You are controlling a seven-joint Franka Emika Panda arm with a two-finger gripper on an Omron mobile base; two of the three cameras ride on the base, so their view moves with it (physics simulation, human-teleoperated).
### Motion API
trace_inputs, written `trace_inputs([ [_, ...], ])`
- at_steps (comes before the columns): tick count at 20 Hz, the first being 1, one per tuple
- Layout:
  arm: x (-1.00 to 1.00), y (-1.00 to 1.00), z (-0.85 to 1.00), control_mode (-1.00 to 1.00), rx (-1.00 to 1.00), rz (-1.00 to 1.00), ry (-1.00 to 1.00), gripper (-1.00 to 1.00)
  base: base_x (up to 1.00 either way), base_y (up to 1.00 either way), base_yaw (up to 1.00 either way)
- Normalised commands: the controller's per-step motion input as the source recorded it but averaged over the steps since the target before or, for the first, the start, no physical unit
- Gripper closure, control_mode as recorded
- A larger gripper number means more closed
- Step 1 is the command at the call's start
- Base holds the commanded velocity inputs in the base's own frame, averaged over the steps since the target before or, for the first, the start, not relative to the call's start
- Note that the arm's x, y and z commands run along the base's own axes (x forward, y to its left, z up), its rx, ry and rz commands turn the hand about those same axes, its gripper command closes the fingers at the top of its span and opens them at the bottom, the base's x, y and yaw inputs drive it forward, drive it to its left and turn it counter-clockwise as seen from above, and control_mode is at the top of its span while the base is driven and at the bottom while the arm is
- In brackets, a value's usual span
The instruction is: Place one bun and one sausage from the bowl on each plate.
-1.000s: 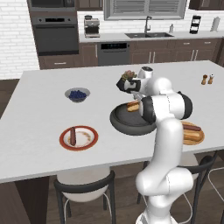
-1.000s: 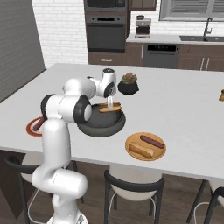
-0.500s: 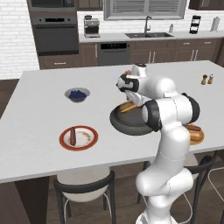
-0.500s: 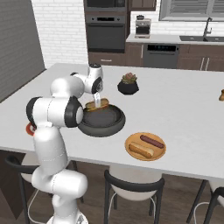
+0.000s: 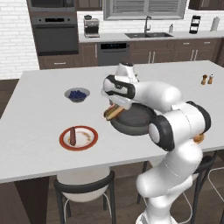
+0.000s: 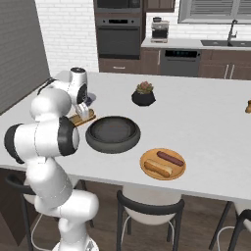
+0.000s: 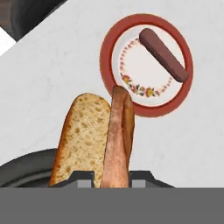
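While clamped on bun (image 5: 113, 112) | gripper (image 5: 115, 106) above counter (image 5: 39, 127) | beside bowl (image 6: 113, 133)

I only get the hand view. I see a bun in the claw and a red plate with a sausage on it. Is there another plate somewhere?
Observer: Yes. An orange plate sits on the counter on the far side of the bowl from the red one. It holds a second bun and a second sausage.
Operator: Is any food in the bowl?
Observer: No. The bowl looks empty in the right base view.
Operator: What else is on the counter?
Observer: A small bowl of blue berries stands beyond the red plate.
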Motion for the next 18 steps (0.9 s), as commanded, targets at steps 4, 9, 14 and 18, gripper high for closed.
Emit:
trace_inputs([
  [4, -0.78, 1.0, -0.22, -1.0, -0.08, 0.51, -0.04, 1.0, 0.0, 0.0, 0.0],
  [9, -0.04, 1.0, -0.56, -1.0, -0.11, 0.6, -0.01, 1.0, 0.0, 0.0, 0.0],
  [14, 0.55, 0.52, -0.29, -1.0, -0.11, 0.28, 0.0, 1.0, 0.0, 0.0, 0.0],
  [18, 0.54, 0.16, -0.44, -1.0, 0.0, 0.13, 0.05, 1.0, 0.0, 0.0, 0.0],
])
